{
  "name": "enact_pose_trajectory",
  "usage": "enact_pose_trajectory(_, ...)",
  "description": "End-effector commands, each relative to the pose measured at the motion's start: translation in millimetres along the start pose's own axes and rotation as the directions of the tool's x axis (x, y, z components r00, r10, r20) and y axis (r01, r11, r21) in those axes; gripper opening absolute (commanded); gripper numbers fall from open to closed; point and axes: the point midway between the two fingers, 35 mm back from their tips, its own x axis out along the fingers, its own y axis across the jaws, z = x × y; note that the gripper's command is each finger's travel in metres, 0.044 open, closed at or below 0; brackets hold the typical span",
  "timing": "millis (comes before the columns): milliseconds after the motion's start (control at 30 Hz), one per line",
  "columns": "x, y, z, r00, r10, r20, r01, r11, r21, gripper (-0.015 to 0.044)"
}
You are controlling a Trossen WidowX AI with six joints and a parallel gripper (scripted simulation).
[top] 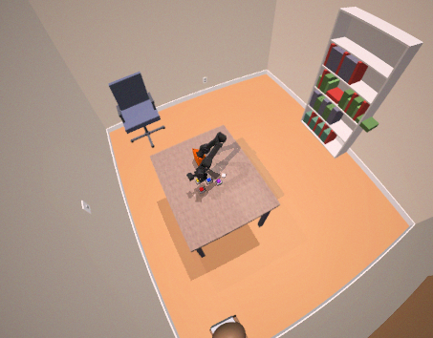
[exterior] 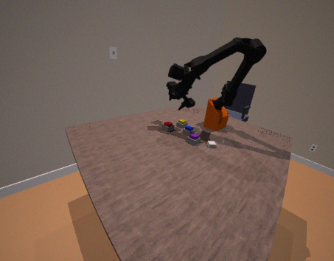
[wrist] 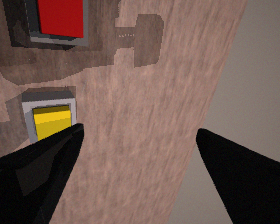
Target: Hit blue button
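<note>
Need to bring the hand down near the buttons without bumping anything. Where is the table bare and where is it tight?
Bare: the wide near part of the table, in front of the purple button, and the strip left of the red button. Tight: red, yellow, blue and purple buttons cluster together, white block beside purple, orange base behind. The open hand hangs above.
</note>
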Motion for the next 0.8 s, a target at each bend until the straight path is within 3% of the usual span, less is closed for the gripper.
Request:
enact_pose_trajectory(0, -42, 69, 11, 0.938, 0.343, 0.047, -0.344, 0.939, 0.003, 0.04)
enact_pose_trajectory(133, -65, 100, 13, 0.871, 0.487, 0.066, -0.49, 0.871, 0.027, 0.04)
enact_pose_trajectory(400, -66, 101, 13, 0.868, 0.492, 0.067, -0.494, 0.869, 0.028, 0.04)
enact_pose_trajectory(600, -14, 130, 17, 0.867, 0.493, 0.067, -0.496, 0.868, 0.028, 0.0242)
enact_pose_trajectory(767, -12, 132, 17, 0.867, 0.494, 0.067, -0.496, 0.868, 0.028, 0.0111)
